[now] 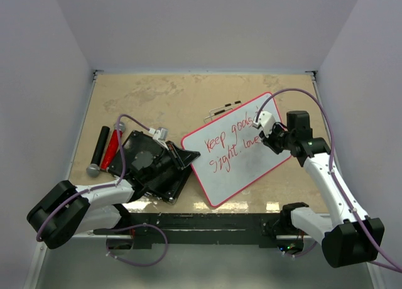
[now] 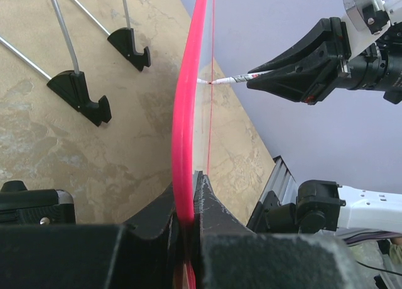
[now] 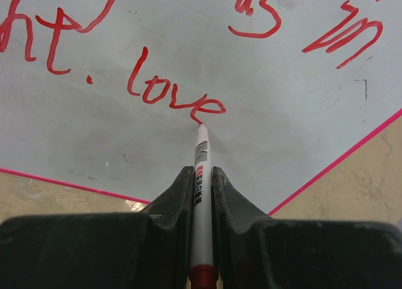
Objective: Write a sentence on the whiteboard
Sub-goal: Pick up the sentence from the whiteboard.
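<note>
Bench (image 1: pixel 157 94): whiteboard (image 1: pixel 242 176) sits angled toward the far-right corner. The left gripper (image 2: pixel 188 188) is clamped on its red rim. The right gripper (image 3: pixel 201 176) pinches a marker (image 3: pixel 201 151), tip at the end of "love" in the sentence (image 1: pixel 229 144). Step looks like mid-writing, second line. Next move probably calls for a small lift and a shift right to start another word, with little board left before the rim.
</note>
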{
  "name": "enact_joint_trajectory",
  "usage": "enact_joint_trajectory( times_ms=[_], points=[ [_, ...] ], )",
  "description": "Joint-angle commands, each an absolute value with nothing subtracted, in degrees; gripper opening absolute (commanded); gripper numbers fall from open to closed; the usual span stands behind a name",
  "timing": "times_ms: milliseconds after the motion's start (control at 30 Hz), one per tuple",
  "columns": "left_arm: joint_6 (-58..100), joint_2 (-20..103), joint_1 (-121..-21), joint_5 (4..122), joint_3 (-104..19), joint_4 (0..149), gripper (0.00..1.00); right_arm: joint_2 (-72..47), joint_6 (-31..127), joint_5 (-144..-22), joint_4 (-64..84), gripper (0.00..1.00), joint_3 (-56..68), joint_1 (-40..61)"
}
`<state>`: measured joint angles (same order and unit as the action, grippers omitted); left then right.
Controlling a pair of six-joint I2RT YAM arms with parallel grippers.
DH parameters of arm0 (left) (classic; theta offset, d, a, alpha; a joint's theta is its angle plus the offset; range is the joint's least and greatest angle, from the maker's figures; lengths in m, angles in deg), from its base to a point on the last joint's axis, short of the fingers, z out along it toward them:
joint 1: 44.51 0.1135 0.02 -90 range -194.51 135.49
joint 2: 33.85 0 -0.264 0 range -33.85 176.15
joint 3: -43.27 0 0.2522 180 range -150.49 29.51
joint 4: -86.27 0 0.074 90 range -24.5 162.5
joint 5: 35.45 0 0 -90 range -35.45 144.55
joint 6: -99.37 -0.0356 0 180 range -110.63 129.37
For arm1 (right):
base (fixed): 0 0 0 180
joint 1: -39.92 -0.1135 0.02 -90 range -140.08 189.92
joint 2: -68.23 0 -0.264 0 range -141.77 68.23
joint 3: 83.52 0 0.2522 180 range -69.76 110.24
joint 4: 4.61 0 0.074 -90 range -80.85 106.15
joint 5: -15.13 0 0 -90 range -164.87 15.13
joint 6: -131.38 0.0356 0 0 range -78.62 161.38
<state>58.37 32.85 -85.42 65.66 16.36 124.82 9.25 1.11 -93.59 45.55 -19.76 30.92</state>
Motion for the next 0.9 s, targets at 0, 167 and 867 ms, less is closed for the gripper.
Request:
enact_joint_trajectory(
  times_ms=[0,167,867],
  points=[
    [50.8,33.9,-85.9,69.1,16.7,119.3,0.0,11.1,2.3,-94.5,45.9,0.0,-17.7,30.8],
    [50.3,34.5,-86.0,69.0,16.9,118.6,0.0,15.7,3.2,-99.7,49.2,0.0,-14.2,31.0],
    [47.0,31.0,-86.0,69.9,16.8,112.5,0.0,19.2,-0.7,-98.8,47.3,0.0,-17.9,37.4]
  ],
)
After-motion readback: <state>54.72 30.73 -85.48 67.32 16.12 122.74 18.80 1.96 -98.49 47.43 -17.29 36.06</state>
